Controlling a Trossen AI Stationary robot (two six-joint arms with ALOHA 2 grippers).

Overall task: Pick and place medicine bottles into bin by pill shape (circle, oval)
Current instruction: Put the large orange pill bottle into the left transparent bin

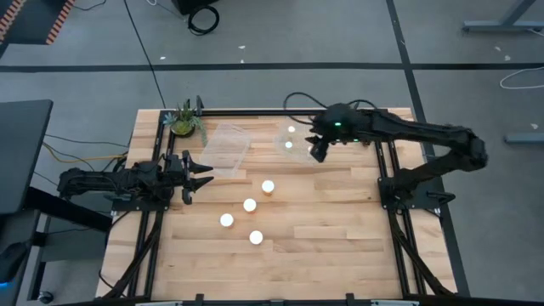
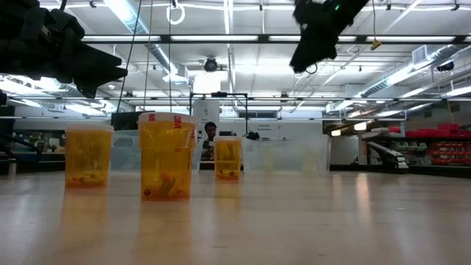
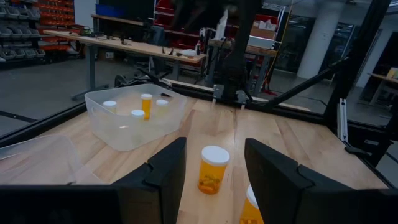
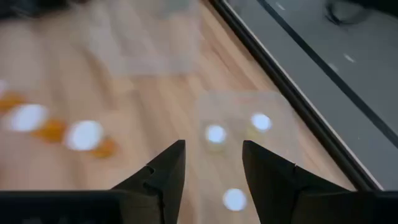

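Several amber medicine bottles with white caps stand upright on the wooden table, the farthest of them (image 1: 268, 186) and the nearest (image 1: 256, 237) among them. Several more bottles sit inside a clear bin (image 1: 299, 146) at the far side, one of them standing upright (image 3: 146, 104). My right gripper (image 1: 316, 153) hangs open above that bin's right part, with nothing between its fingers (image 4: 165, 171). My left gripper (image 1: 197, 172) rests open and level at the table's left. Two bottles show beyond its fingers, untouched.
A second clear bin (image 1: 225, 146) lies left of the first, with nothing showing in it. A small green potted plant (image 1: 184, 121) stands at the far left corner. Black frame rails (image 1: 382, 183) run along the table's sides. Bare wood lies at the right and near side.
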